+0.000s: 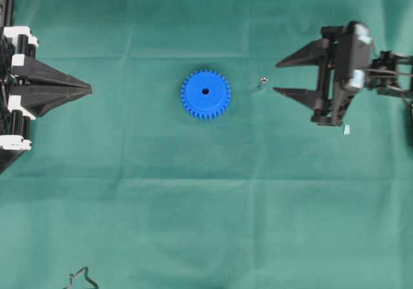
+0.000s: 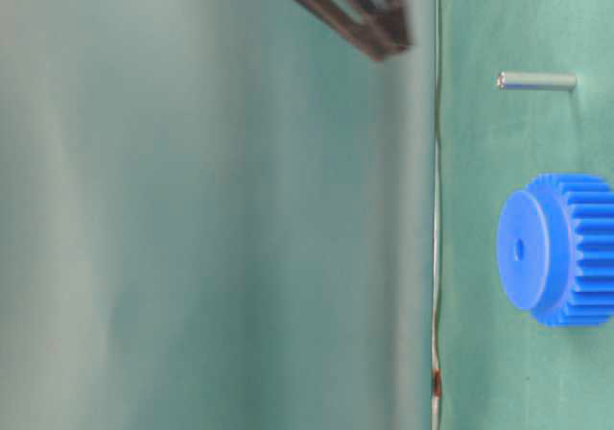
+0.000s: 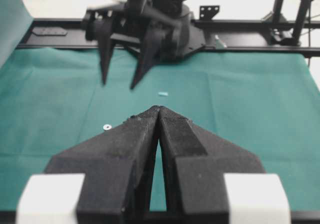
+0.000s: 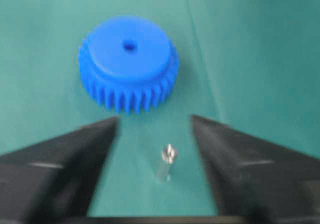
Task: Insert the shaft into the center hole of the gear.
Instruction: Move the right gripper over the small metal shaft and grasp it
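Note:
The blue gear (image 1: pixel 205 93) lies flat on the green cloth, its center hole (image 1: pixel 205 91) facing up and empty. The shaft (image 1: pixel 262 81), a small silvery pin, stands upright on the cloth just right of the gear. My right gripper (image 1: pixel 276 77) is open and empty, raised above the cloth with its tips pointing at the shaft. In the right wrist view the shaft (image 4: pixel 167 161) shows between the spread fingers (image 4: pixel 75 154), with the gear (image 4: pixel 127 61) beyond. My left gripper (image 1: pixel 89 90) is shut and empty at the far left. In the left wrist view its fingers (image 3: pixel 130 144) hide the gear.
A pale light-blue scrap (image 1: pixel 346 129) lies on the cloth under the right arm. A dark wire-like object (image 1: pixel 80 279) sits at the front left edge. A black frame (image 3: pixel 260 26) borders the cloth behind the right arm.

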